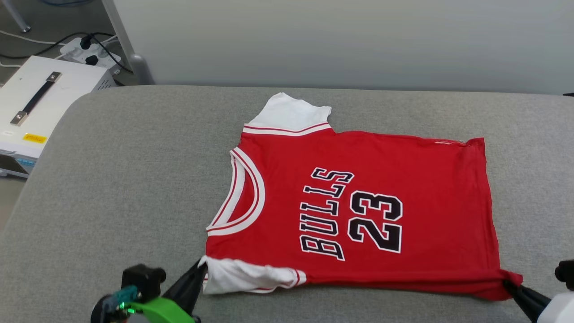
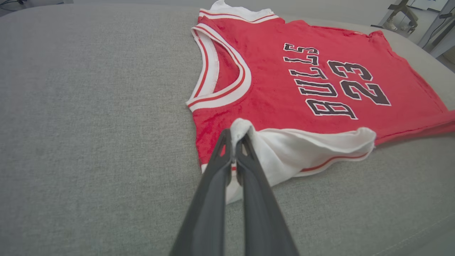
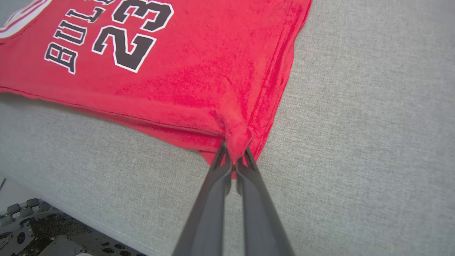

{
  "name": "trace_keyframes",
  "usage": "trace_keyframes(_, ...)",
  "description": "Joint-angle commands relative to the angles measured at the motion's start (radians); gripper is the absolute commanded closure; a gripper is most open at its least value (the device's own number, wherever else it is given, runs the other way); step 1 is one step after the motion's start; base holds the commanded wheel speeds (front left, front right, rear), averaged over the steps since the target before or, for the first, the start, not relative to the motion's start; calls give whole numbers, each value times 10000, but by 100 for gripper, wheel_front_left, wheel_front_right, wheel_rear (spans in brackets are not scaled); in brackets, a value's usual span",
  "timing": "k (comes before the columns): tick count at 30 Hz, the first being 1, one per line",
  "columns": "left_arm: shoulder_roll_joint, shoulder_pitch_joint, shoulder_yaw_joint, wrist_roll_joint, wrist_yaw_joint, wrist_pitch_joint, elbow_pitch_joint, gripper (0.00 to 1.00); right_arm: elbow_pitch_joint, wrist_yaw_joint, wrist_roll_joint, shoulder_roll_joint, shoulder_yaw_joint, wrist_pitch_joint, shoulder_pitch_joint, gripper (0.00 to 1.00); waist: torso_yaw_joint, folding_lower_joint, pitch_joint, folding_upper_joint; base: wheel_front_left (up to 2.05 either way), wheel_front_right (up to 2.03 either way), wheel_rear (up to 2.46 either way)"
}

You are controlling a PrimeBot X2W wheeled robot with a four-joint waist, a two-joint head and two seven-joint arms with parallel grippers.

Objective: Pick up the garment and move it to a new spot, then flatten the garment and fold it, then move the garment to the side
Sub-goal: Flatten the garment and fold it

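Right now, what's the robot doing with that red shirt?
The robot holds a red shirt lying spread out on a gray cushion. Its left gripper is pinched shut on the near white sleeve, its right gripper on the near bottom corner. The shirt isn't folded yet.

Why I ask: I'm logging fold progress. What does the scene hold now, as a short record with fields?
garment: red jersey-style T-shirt with white short sleeves and black "BULLS 23" lettering, spread out, lettering up, unfolded
support: grey fabric-covered surface
left end effector: shut on the near white sleeve
right end effector: shut on the near red hem corner
nearby: white box with black handle, beyond the surface's left edge
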Motion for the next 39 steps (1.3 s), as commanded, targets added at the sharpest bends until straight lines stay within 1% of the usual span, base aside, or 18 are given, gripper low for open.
trace_keyframes(1,41,-504,36,130,-147,105,40,100,-135,-9,-97,44,-132,87,-296,100,-70,1,158,0,0,0,0)
trace_keyframes(4,10,-1346,89,283,-388,276,224,100,-300,-9,-165,86,-307,269,-673,100,-171,1,405,0,0,0,0)
trace_keyframes(8,-54,-2413,49,520,-819,481,687,100,-406,-9,-178,152,-391,479,-1258,100,-292,1,863,0,0,0,0)
trace_keyframes(9,-116,-2980,-5,645,-1083,590,1018,100,-366,-9,-133,167,-424,542,-1592,100,-333,1,1131,0,0,0,0)
trace_keyframes(12,-225,-3710,-38,791,-1403,649,1586,100,-219,-9,-77,166,-438,605,-2063,100,-389,1,1500,0,0,0,0)
trace_keyframes(14,-349,-4226,-89,921,-1567,675,2063,100,-82,-9,-51,169,-416,614,-2394,100,-395,1,1781,0,0,0,0)
trace_keyframes(19,-958,-5341,-281,1029,-1961,529,3433,100,365,-9,-4,239,-242,583,-3074,100,-398,1,2370,0,0,0,0)
trace_keyframes(25,-1561,-6160,-585,1021,-2214,187,5079,100,987,-9,-1,352,71,488,-3772,100,-498,1,2842,0,0,0,0)
trace_keyframes(31,-2021,-6361,-1055,818,-2296,-41,6528,100,1567,-9,12,528,500,315,-4163,100,-541,1,3012,0,0,0,0)
trace_keyframes(34,-2164,-6361,-1387,604,-2301,-155,6767,100,1766,-9,52,544,658,222,-4214,100,-504,1,2983,0,0,0,0)
trace_keyframes(37,-2171,-6424,-1652,373,-2303,-254,6935,100,1925,-9,92,529,752,71,-4245,100,-458,1,2836,0,0,0,0)
trace_keyframes(38,-2170,-6450,-1682,300,-2304,-276,6970,90,1956,-9,102,529,757,16,-4257,100,-443,1,2778,0,0,0,0)
trace_keyframes(39,-2159,-6499,-1720,248,-2304,-298,7003,59,1960,-9,107,535,774,-53,-4263,87,-420,1,2693,0,0,0,0)
